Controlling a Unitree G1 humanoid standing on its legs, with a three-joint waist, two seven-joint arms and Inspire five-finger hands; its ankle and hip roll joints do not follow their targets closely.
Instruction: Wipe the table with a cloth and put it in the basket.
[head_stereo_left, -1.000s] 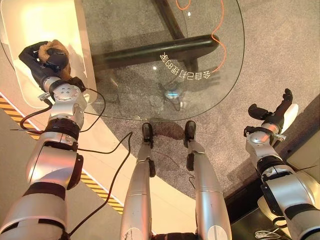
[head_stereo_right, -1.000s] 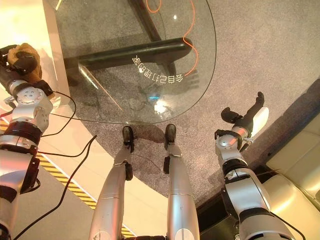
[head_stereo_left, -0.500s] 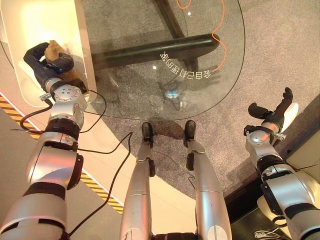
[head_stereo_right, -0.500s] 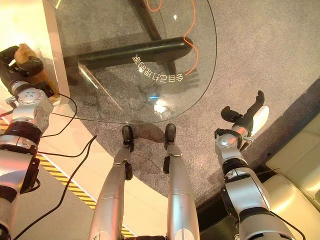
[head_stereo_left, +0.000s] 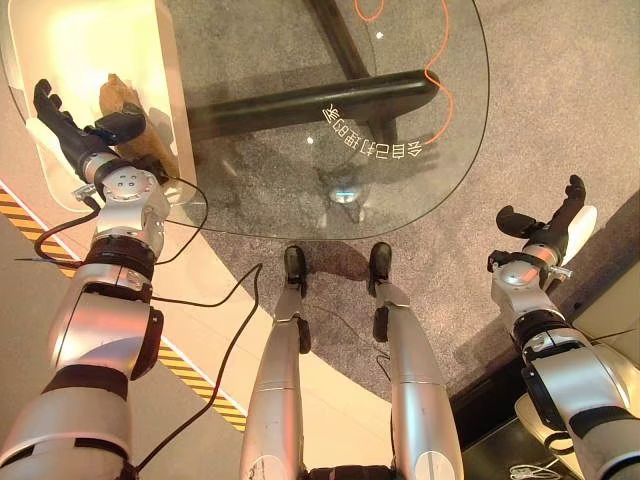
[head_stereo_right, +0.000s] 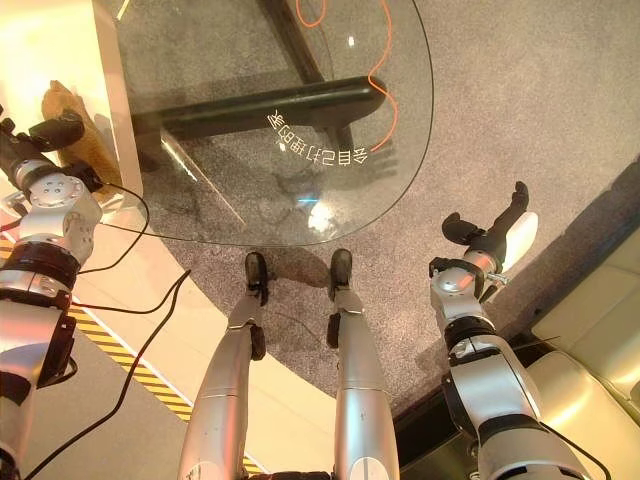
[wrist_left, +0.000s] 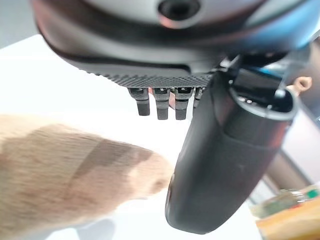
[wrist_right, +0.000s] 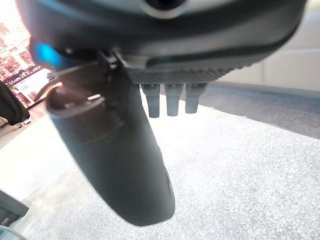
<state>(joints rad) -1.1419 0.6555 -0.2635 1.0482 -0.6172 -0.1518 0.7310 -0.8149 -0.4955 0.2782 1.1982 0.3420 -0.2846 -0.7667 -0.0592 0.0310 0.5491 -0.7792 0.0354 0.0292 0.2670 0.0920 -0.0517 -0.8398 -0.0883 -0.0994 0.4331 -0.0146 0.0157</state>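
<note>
Grey carpet w/ black-yellow hazard strip; cream sofa at right; bright overhead glare.

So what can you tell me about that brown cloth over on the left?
The brown cloth looks soft and fuzzy, bunched into a rumpled lump. It lies inside the pale basket, close to the wall nearest the glass table. The left hand is open beside it, fingers straight, thumb close to the cloth; not gripping it.

Two head eyes looking steeply down, sharing the glass table and carpet, each wrist camera very close along its own hand's underside
</note>
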